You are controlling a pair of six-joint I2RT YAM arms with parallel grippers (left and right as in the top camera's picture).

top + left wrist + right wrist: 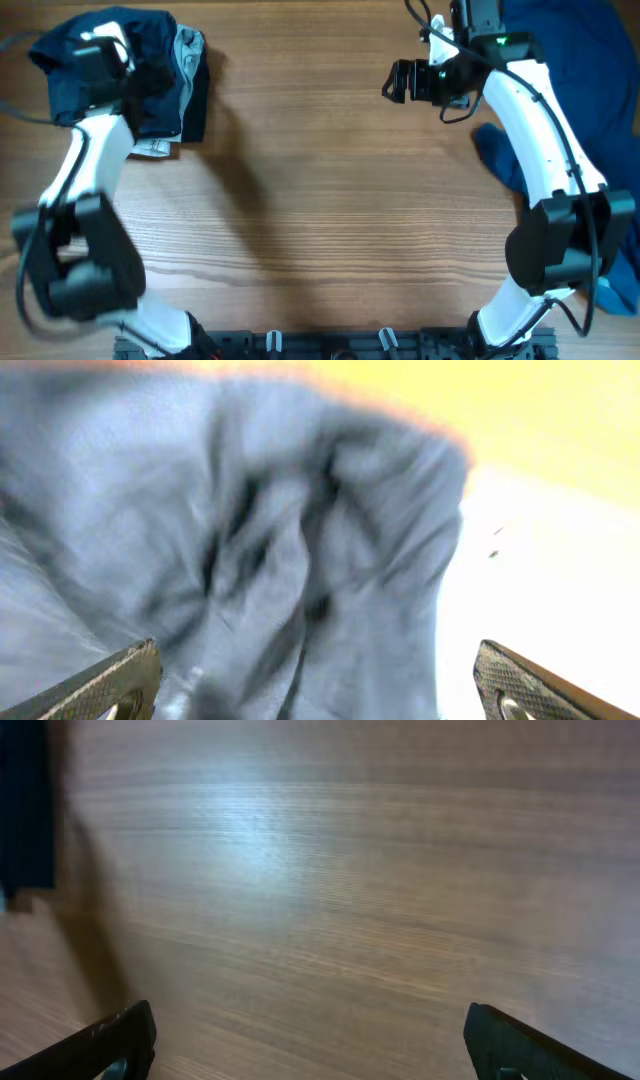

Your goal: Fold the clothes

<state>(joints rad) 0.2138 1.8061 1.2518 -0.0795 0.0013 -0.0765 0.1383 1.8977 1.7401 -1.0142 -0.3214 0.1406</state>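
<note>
Wooden table [320, 200]; clothes [160, 30] heaped, seemingly lying crosswise.

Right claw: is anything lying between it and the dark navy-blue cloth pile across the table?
Nothing visible. Only bare wooden table separates the right claw from the dark navy-blue cloth pile. The left claw hangs open over that pile.
</note>
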